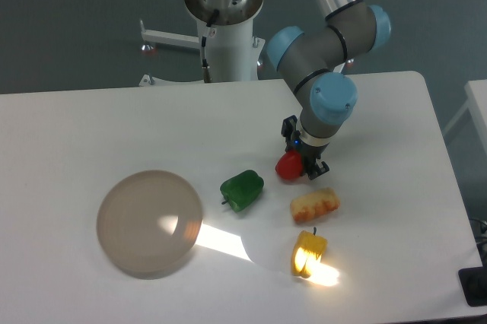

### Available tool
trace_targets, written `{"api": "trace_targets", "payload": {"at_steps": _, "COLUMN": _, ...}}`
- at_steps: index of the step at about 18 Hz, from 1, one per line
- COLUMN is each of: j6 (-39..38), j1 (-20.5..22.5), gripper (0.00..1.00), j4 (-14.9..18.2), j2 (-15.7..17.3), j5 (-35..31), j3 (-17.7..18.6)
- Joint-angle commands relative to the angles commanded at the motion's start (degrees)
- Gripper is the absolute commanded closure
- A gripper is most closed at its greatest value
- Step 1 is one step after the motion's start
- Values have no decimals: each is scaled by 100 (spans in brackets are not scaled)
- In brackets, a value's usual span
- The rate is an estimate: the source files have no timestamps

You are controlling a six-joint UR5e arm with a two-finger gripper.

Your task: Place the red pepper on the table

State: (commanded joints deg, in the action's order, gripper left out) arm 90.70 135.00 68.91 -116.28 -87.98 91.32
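White, flat table [91, 126] is seen under everything. At its middle, the small shiny red pepper [288, 165] is held by the black two-finger gripper [300, 161], low over the table. Left of the red pepper, a green pepper [242, 189] is seen.

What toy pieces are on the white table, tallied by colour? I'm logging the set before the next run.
Red: 1, glossy red toy pepper, at the gripper
Green: 1, green toy pepper
Yellow: 1, translucent yellow pepper
Orange-yellow: 1, lumpy oblong piece
Greyish-beige: 1, round flat disc
Total: 5
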Motion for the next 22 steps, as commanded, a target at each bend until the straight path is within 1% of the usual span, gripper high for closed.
{"api": "trace_targets", "payload": {"at_steps": 2, "j6": 0, "j1": 0, "gripper": 38, "j4": 0, "j2": 0, "j5": 0, "j3": -9}}
{"api": "trace_targets", "payload": {"at_steps": 6, "j6": 0, "j1": 0, "gripper": 10, "j4": 17, "j2": 9, "j5": 0, "j3": -35}}
{"api": "trace_targets", "payload": {"at_steps": 7, "j6": 9, "j1": 9, "gripper": 4, "j4": 18, "j2": 17, "j5": 0, "j3": -44}}
{"api": "trace_targets", "payload": {"at_steps": 8, "j6": 17, "j1": 9, "gripper": 1, "j4": 18, "j2": 35, "j5": -9, "j3": -79}}
{"api": "trace_targets", "payload": {"at_steps": 13, "j6": 26, "j1": 61, "gripper": 0, "j4": 26, "j2": 97, "j5": -35, "j3": -263}}
{"api": "trace_targets", "payload": {"at_steps": 15, "j6": 35, "j1": 184, "gripper": 0, "j4": 35, "j2": 184, "j5": -44, "j3": -491}}
{"api": "trace_targets", "payload": {"at_steps": 16, "j6": 44, "j1": 245, "gripper": 0, "j4": 26, "j2": 228, "j5": -44, "j3": -518}}
{"api": "trace_targets", "payload": {"at_steps": 22, "j6": 132, "j1": 334, "gripper": 0, "j4": 26, "j2": 132, "j5": -53, "j3": -1115}}
